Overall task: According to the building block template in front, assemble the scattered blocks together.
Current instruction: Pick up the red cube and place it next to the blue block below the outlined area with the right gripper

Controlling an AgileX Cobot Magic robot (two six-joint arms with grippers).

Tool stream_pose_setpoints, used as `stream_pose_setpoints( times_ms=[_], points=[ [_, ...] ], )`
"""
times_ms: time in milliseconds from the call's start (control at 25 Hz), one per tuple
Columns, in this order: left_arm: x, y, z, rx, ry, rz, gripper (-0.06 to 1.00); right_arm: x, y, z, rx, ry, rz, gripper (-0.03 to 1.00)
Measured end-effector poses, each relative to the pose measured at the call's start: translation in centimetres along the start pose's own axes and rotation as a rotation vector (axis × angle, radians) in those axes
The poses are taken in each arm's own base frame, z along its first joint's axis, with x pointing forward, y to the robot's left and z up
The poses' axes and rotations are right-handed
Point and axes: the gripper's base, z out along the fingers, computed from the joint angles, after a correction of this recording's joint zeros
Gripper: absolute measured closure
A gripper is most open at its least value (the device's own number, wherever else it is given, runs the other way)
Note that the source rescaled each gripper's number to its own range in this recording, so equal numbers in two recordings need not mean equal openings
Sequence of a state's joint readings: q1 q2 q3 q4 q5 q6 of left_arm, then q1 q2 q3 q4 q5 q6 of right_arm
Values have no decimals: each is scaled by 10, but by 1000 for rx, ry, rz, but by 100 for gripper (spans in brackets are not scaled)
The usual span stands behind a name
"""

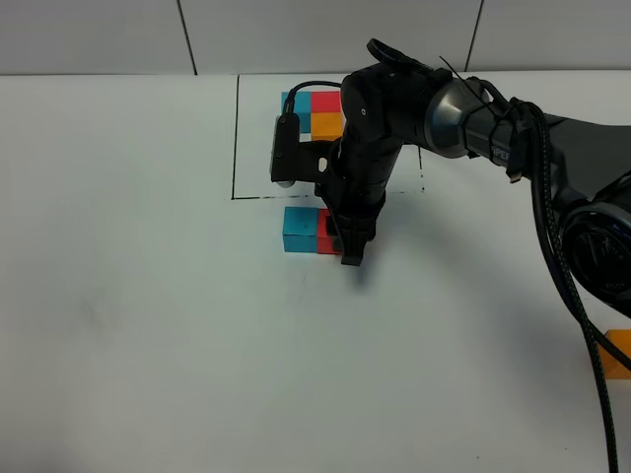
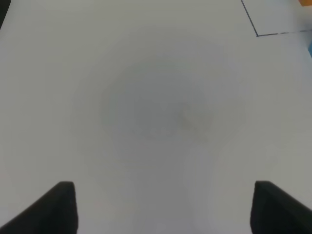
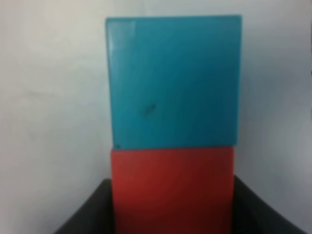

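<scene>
Right end effector [image 1: 348, 255] pinches the red block [image 3: 170, 195], flush against the teal-blue block [image 3: 173, 80]; arm lettering [image 1: 502, 151] unreadable.

The white tabletop [image 1: 148, 325] carried a thin black rectangle [image 1: 237, 138] drawn near its far edge, with the joined blue, red and orange template [image 1: 325, 101] inside it. Just in front of the line lay a blue cube [image 1: 298, 228] touching a red cube [image 1: 323, 243]. An orange cube [image 1: 619, 353] lay well apart, at the right side.
</scene>
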State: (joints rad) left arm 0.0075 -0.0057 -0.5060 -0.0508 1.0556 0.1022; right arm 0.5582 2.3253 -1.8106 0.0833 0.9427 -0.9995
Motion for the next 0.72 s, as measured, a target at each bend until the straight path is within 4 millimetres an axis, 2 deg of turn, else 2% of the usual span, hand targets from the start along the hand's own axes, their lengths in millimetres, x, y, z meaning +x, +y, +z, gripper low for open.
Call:
stream_pose_setpoints(
  times_ms=[720],
  points=[
    [0,0,0,0,0,0,28,0,0,0,8,4,-37,94]
  ],
)
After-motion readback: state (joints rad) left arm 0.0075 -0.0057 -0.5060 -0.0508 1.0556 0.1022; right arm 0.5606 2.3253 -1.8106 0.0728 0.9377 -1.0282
